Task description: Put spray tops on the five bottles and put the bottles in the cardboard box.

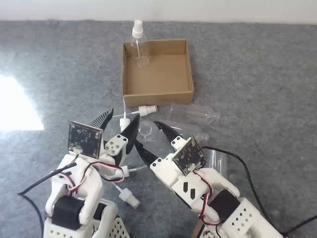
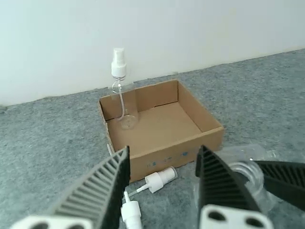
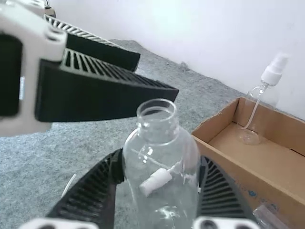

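That clear bottle looks like thin plastic to me. It probably weighs next to nothing, it's slick, and I'd guess it dents or squirts out sideways if you squeeze hard. The best hold is round the fat part of the body below the shoulder, with the neck left free. That's right where the right gripper has it: a jaw pressed on each side, bottle upright, open neck up, no top on. It's held low just in front of the cardboard box, though I can't tell if the base touches the grey mat.

The spray top lying on the mat is the fiddly bit. It's tiny and light, with a skinny dip tube that'll likely flex, so go for the white collar, not the tube.

The left gripper hangs over that top with its jaws partly open and nothing in them. Its tips point toward the box, close beside the bottle's neck. One capped bottle stands in the box's far corner.
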Robot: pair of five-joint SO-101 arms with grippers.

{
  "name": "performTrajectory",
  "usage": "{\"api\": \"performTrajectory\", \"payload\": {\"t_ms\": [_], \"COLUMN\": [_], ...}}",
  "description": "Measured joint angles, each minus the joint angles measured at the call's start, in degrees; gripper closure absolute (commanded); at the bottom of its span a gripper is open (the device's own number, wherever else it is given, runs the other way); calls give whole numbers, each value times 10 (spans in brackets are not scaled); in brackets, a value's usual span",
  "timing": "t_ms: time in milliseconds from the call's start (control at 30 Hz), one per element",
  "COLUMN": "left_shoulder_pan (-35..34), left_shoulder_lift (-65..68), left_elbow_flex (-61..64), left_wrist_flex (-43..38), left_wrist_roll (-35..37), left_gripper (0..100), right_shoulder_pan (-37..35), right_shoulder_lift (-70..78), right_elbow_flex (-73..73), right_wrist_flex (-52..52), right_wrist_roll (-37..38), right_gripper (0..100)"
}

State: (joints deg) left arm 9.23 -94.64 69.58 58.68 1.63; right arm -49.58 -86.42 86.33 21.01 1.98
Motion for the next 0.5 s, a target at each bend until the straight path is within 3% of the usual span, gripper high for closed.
{"api": "performTrajectory", "payload": {"t_ms": [300, 500], "left_shoulder_pan": [36, -21], "left_shoulder_lift": [-1, -1], "left_elbow_flex": [-8, -17], "left_wrist_flex": [22, 23], "left_wrist_roll": [-11, -12], "left_gripper": [783, 783], "right_shoulder_pan": [0, -3], "right_shoulder_lift": [0, 0], "right_elbow_flex": [1, 0], "right_wrist_flex": [1, 1], "right_wrist_roll": [3, 3], "right_gripper": [898, 898]}}
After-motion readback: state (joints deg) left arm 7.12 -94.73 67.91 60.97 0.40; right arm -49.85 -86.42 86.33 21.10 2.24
